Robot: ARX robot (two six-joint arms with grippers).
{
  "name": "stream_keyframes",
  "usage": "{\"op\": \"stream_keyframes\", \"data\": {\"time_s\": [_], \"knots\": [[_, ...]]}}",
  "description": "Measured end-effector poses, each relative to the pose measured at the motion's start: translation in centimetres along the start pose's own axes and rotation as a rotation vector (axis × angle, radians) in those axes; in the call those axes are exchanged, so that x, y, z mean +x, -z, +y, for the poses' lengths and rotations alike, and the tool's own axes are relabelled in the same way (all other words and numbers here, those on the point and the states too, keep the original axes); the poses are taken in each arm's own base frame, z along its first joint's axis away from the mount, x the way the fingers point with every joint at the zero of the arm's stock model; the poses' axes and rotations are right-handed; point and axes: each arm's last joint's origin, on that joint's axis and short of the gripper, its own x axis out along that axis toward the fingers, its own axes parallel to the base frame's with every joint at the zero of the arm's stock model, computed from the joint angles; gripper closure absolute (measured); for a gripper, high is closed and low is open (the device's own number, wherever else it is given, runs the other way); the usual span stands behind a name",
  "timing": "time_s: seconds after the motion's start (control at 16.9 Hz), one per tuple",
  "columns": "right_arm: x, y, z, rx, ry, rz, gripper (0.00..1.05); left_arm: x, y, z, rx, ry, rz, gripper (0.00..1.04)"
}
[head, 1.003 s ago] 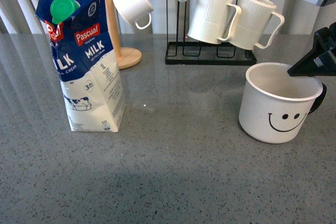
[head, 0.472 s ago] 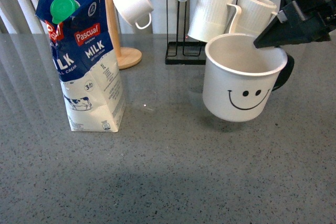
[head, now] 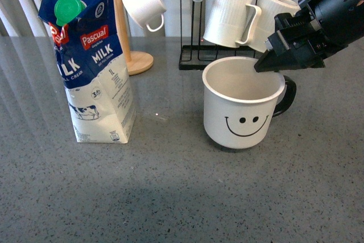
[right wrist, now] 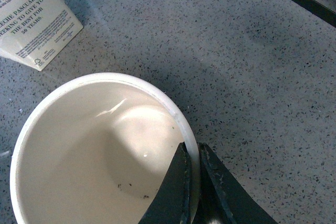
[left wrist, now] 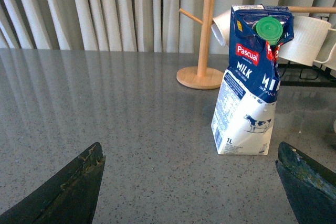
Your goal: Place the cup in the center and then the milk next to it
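The cup [head: 239, 112], a white mug with a black smiley face and black handle, stands near the middle of the grey table, right of centre. My right gripper [head: 263, 66] is shut on its rim near the handle; in the right wrist view the jaws pinch the rim of the cup [right wrist: 100, 150], gripper [right wrist: 191, 150]. The milk [head: 91, 64], a blue-and-white Pascual carton with a green cap, stands upright at the left; it also shows in the left wrist view [left wrist: 251, 82]. My left gripper [left wrist: 189, 182] is open and empty, low over the table, well short of the carton.
A black rack with a wooden bar [head: 233, 61] holds two ribbed white mugs [head: 230, 18] behind the cup. A wooden mug tree [head: 131, 55] with a small white cup [head: 145, 5] stands behind the milk. Curtains hang at the back.
My right gripper has carried the cup from the right side leftwards, lifted, then lowered it toward the table near the middle. The milk has not moved.
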Motion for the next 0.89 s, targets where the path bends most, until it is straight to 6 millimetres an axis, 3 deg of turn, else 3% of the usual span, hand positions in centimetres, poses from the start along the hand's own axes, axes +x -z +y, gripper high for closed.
{"op": "stream_keyframes", "data": {"time_s": [0.41, 0.71, 0.89], "knots": [[1.4, 0.7, 0.5, 0.01, -0.01, 0.021, 1.02, 0.0, 0.0, 0.0, 0.0, 0.0, 0.0, 0.07], [1.5, 1.0, 0.6, -0.005, -0.009, 0.017, 0.5, 0.0, 0.0, 0.0, 0.0, 0.0, 0.0, 0.07], [-0.5, -0.1, 0.8, -0.033, 0.003, -0.069, 0.19, 0.0, 0.0, 0.0, 0.0, 0.0, 0.0, 0.07]]}}
